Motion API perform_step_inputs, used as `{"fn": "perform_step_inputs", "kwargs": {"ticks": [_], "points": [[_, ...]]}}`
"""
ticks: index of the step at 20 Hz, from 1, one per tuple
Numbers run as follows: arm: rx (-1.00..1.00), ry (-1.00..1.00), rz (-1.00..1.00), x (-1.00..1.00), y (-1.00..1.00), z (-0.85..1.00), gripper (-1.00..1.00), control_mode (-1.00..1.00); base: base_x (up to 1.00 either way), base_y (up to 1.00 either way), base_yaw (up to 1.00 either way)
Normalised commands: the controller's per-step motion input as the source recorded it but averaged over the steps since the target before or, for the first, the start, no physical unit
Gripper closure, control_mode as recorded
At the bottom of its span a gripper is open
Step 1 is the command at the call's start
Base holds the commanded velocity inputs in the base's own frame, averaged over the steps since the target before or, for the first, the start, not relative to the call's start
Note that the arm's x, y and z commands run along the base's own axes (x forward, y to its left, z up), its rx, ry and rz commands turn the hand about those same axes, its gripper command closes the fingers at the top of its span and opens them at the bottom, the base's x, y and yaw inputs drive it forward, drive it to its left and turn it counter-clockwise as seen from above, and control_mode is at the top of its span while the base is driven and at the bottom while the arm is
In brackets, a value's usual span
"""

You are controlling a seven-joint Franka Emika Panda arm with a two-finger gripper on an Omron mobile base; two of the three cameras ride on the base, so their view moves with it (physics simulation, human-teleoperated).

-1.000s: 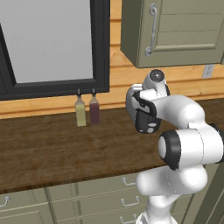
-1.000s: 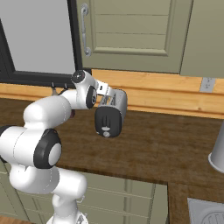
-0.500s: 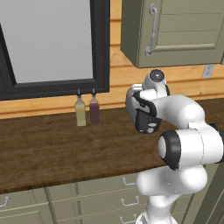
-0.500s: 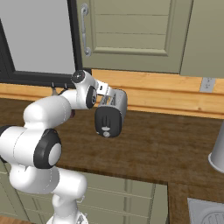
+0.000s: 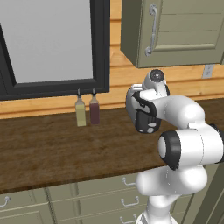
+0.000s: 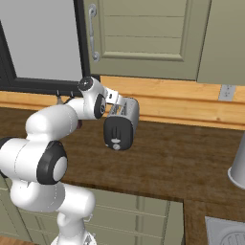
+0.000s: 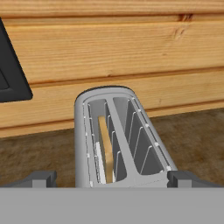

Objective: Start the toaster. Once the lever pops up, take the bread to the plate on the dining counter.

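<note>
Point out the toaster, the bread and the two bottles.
toaster (image 6: 122, 125): right base view, black end panel.
bread (image 7: 105, 148): hand view, edge inside left slot.
bottles (image 5: 80, 112): left base view, body of yellowish bottle.

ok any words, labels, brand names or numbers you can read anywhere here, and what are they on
None: no readable text in any view.
The rounded silver-grey toaster has a black end panel with a small round knob, no lettering visible.
The two slim bottles by the window show no legible labels.
The grey-green wall cabinets and the pale wall outlet are unmarked.
</note>
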Motion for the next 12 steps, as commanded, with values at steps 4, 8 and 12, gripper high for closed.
{"fn": "perform_step_inputs", "kwargs": {"ticks": [4, 8, 12], "points": [[0.00, 0.00, 0.00, 0.00, 0.00, 0.00, -1.00, -1.00, 0.00, 0.00, 0.00], [0.00, 0.00, 0.00, 0.00, 0.00, 0.00, -1.00, -1.00, 0.00, 0.00, 0.00], [0.00, 0.00, 0.00, 0.00, 0.00, 0.00, -1.00, -1.00, 0.00, 0.00, 0.00]]}}
